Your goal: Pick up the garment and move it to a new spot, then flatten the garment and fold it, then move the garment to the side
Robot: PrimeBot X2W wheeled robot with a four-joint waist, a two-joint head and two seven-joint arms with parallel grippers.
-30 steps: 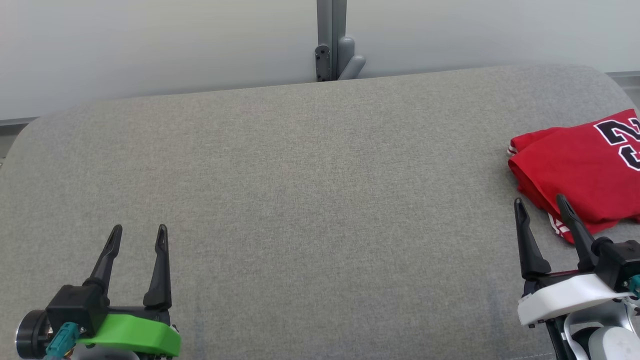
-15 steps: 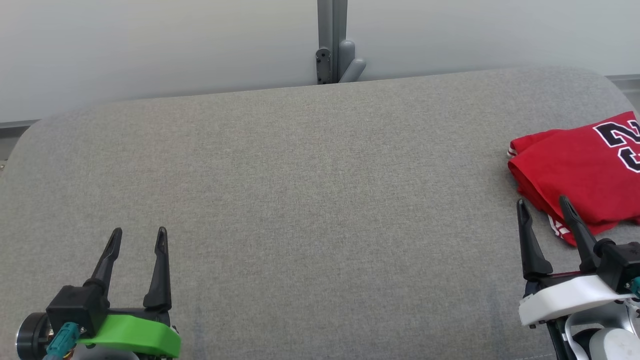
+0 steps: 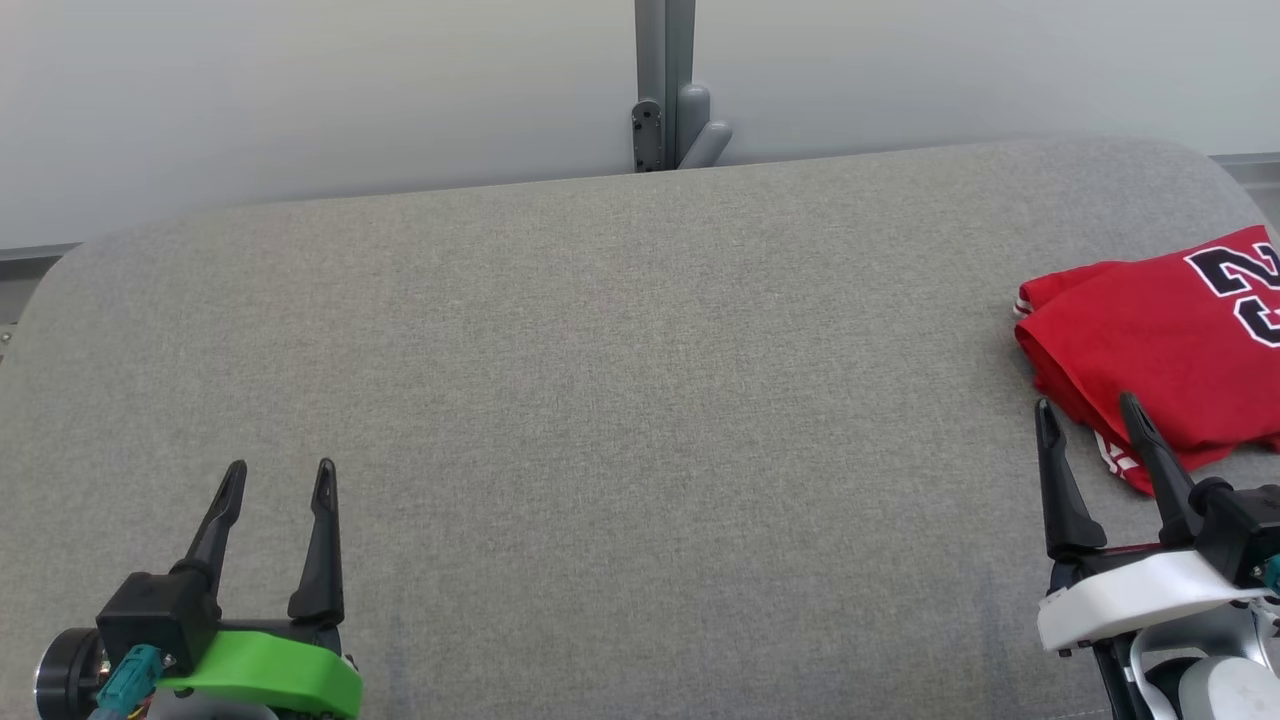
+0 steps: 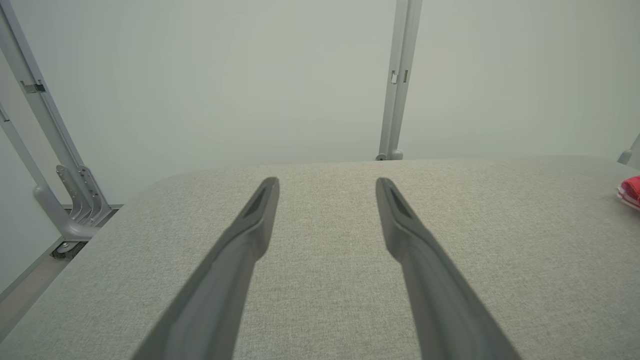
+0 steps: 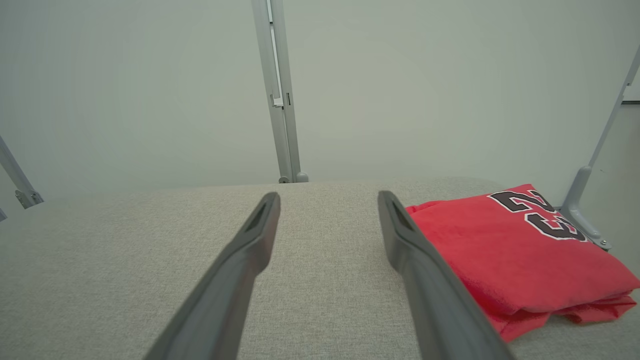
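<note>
The garment [image 3: 1150,345] is a red jersey with black-and-white numerals, folded and lying at the right end of the grey fabric table [image 3: 620,400]. It also shows in the right wrist view as the garment [image 5: 505,250], and a red sliver of the garment [image 4: 631,191] sits at the far right of the left wrist view. My right gripper [image 3: 1088,415] stands open just in front of the garment's near-left corner, nothing between its fingers [image 5: 250,250]. My left gripper [image 3: 279,475] is open at the lower left, far from the garment, with empty fingers [image 4: 245,240].
A pale wall with a grey upright post [image 3: 663,80] and bracket stands behind the table's far edge. Grey metal frame struts [image 4: 55,175] stand off the table's left end, and another strut [image 5: 585,200] stands beyond the garment at the right end.
The whole head picture has shifted down a little, so the camera moved. Neither gripper has changed its opening, and the garment lies as before.
</note>
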